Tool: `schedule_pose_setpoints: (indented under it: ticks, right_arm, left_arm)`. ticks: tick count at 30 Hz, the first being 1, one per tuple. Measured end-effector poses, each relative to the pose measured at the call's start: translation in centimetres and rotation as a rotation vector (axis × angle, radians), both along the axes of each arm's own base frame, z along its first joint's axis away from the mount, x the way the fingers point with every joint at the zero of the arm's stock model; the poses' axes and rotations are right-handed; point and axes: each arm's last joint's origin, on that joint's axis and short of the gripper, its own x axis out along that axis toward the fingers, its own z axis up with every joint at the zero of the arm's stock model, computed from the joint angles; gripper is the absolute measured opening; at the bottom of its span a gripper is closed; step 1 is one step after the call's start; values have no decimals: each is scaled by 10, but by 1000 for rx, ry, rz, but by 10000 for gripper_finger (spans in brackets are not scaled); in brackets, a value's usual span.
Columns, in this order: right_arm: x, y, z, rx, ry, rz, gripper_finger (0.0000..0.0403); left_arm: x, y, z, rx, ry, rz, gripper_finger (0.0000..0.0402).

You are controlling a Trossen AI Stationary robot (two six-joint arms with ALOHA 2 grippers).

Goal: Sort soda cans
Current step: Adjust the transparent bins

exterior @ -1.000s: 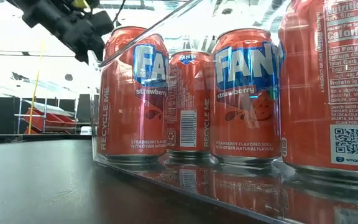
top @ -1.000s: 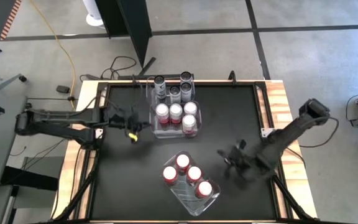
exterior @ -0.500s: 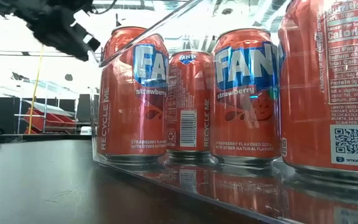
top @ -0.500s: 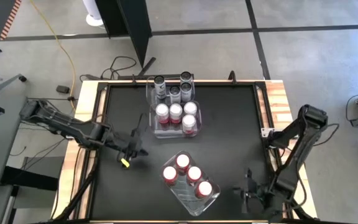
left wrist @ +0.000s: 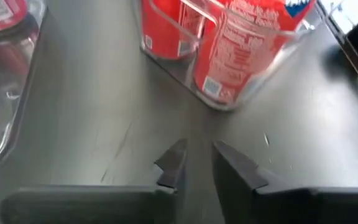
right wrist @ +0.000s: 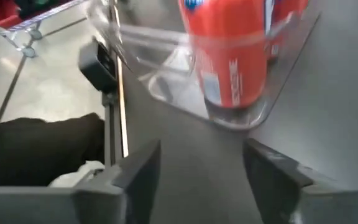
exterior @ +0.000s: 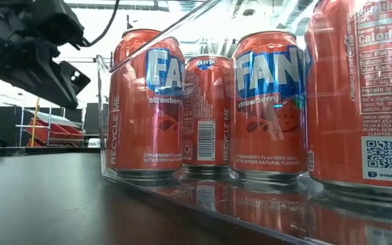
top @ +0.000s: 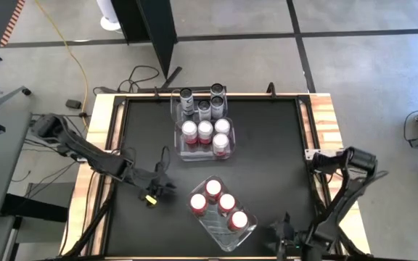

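Where a matte black tabletop (top: 267, 152) edged in pale wood stands on a grey concrete floor (top: 354, 65) crossed by dark lines, three clear rectangular plastic bins (top: 227, 230) hold small cylindrical soda cans (top: 214, 189), all upright with silver tops facing up. Red Fanta strawberry cans fill the front-edge bin and the middle bin, with dark grey cans (top: 217, 91) behind. Both grippers are empty: the left gripper (top: 151, 196) over the left-middle of the table, fingers narrowly parted, and the right gripper (right wrist: 201, 168) at the front-right corner, fingers spread wide.
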Motion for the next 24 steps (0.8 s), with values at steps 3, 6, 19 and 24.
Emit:
schedule_pose_setpoints:
  ticks: [3, 6, 19, 24]
  right_arm:
    - [13, 4, -15, -22, 16, -42, 268]
    - [28, 7, -29, -60, 32, -75, 270]
    - [54, 13, -46, -88, 53, -132, 270]
    - [57, 12, -46, -74, 79, -129, 276]
  left_arm:
    - [5, -3, -9, -16, -47, 16, 89]
    - [9, -4, -22, -32, -50, 24, 106]
    - [32, -18, -71, -88, -12, -26, 121]
    - [35, -25, -79, -111, -53, -77, 156]
